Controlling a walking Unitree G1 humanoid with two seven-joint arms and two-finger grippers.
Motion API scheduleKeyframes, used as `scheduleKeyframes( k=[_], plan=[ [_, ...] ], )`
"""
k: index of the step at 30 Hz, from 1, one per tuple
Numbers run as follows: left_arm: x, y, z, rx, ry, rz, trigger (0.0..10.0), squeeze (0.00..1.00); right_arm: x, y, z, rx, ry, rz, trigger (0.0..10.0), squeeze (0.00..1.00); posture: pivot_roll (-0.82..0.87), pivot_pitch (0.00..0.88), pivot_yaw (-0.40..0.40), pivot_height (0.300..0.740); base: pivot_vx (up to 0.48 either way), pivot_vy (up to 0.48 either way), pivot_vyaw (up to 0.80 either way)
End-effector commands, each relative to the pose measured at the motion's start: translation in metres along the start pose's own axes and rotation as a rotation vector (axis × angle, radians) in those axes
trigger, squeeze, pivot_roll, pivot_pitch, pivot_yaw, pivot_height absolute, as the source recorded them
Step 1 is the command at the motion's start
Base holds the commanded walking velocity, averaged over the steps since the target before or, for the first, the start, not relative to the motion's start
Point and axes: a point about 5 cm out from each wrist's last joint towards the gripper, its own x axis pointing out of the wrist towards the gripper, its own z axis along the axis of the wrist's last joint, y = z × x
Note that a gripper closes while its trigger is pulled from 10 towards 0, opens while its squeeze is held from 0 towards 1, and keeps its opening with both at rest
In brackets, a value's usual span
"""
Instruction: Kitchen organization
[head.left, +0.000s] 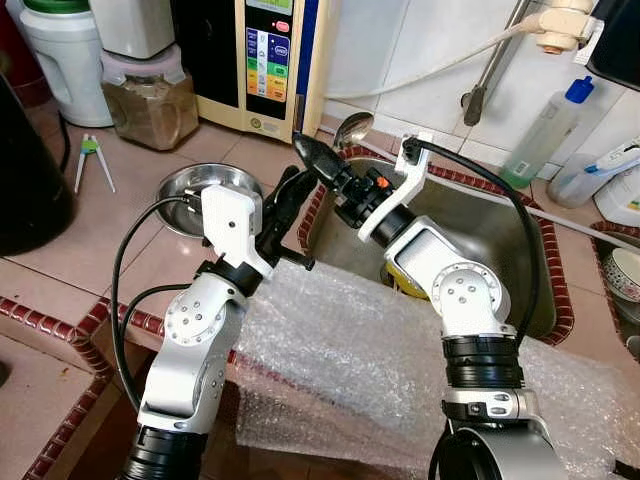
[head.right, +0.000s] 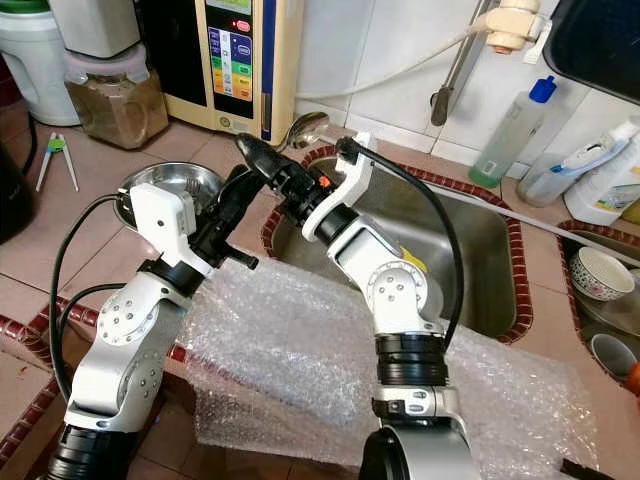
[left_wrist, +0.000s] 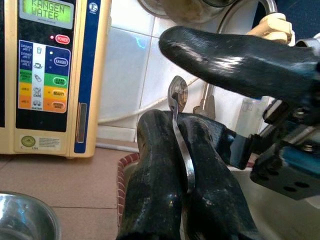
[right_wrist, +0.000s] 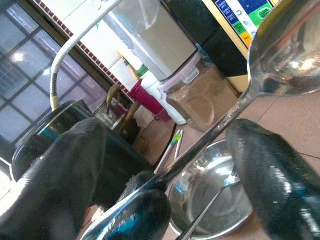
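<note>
Spoon mid-air over the sink edge, both arms crowded around it

Going left to right: a steel bowl sits on the tiled tabletop with what looks like a fork in it. Just past it, the left gripper has its jaws clamped together on the spoon handle, bowl end up, right by the sink rim. The right gripper is at that same spoon with its jaws apart, one either side of the handle and not pinching it. Bubble wrap lies over the front edge. My guess is a handoff or a drop into the bowl comes next, so the tidying's early, nothing's really put away yet.
</note>
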Motion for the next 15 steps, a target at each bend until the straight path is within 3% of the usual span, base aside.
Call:
scheduleKeyframes(
  k=[1, 15],
  plan=[
    [0.0027, -0.0078, 0.0016, -0.006, -0.014, -0.041, 0.0, 0.0, 0.0034, -0.0005, 0.0045, -0.003, -0.024, -0.014, 0.0, 0.0, 0.14, 0.086, -0.125, 0.74, 0.0, 0.0, 0.0],
    [0.001, -0.0088, 0.0001, -0.006, -0.007, -0.05, 0.0, 0.0, 0.0038, -0.0087, 0.009, -0.001, -0.081, -0.076, 0.0, 0.0, 0.14, 0.089, -0.123, 0.74, 0.0, 0.0, 0.0]
  ],
)
